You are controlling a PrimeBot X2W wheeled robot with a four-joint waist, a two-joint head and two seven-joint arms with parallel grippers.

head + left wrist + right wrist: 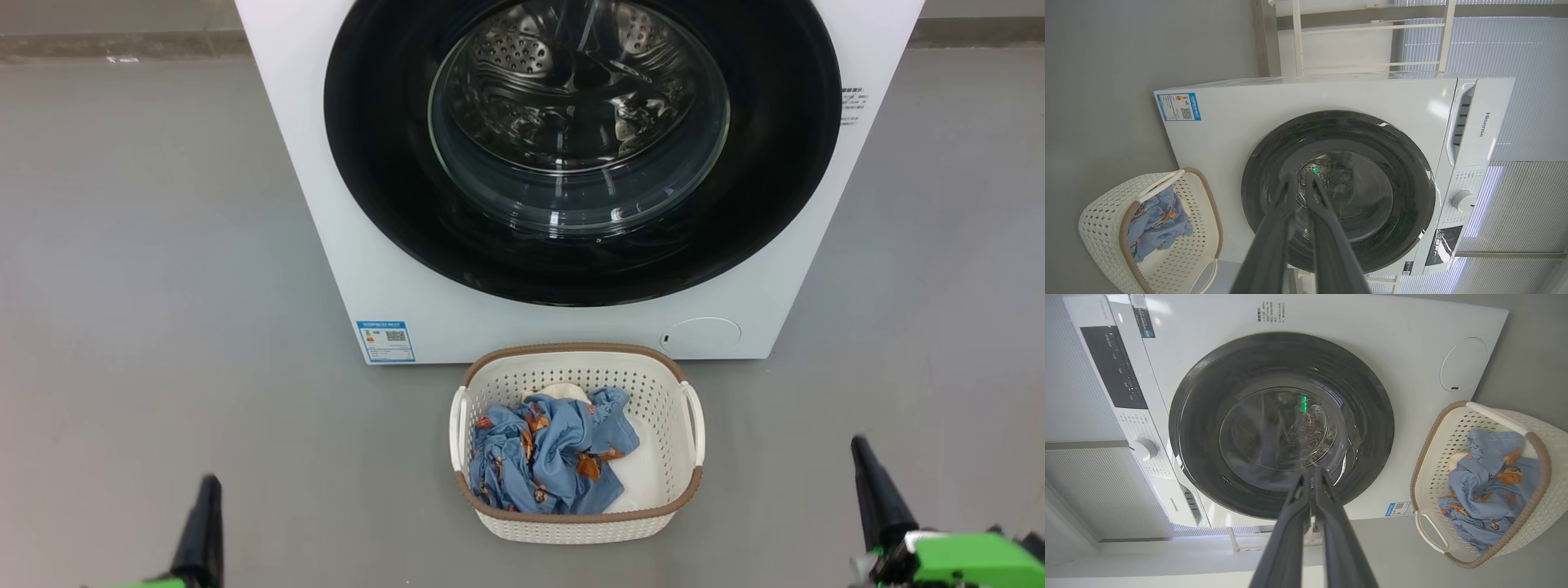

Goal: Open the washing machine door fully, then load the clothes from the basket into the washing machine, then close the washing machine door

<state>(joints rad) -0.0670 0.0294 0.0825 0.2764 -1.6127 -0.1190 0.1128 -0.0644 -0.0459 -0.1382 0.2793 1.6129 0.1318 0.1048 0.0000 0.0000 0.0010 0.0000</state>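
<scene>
The white washing machine (326, 269) stands at the top centre. Its round black washing machine door (375, 163) lies flat against the front, the steel drum visible through the glass. The cream basket (571, 349) sits on the floor just before it, holding the blue printed clothes (547, 457). My left gripper (209, 490) is low at the left and my right gripper (859, 449) low at the right, both shut, empty and well short of the basket. In the left wrist view the gripper (1298, 181) points at the door (1392, 163). In the right wrist view the gripper (1312, 473) does too.
Grey floor (147, 327) spreads on both sides of the machine. A blue sticker (385, 340) sits low left on its front and a round white cap (700, 336) low right. The control knob (1461, 201) is on the top panel. A white rack (1372, 28) stands behind the machine.
</scene>
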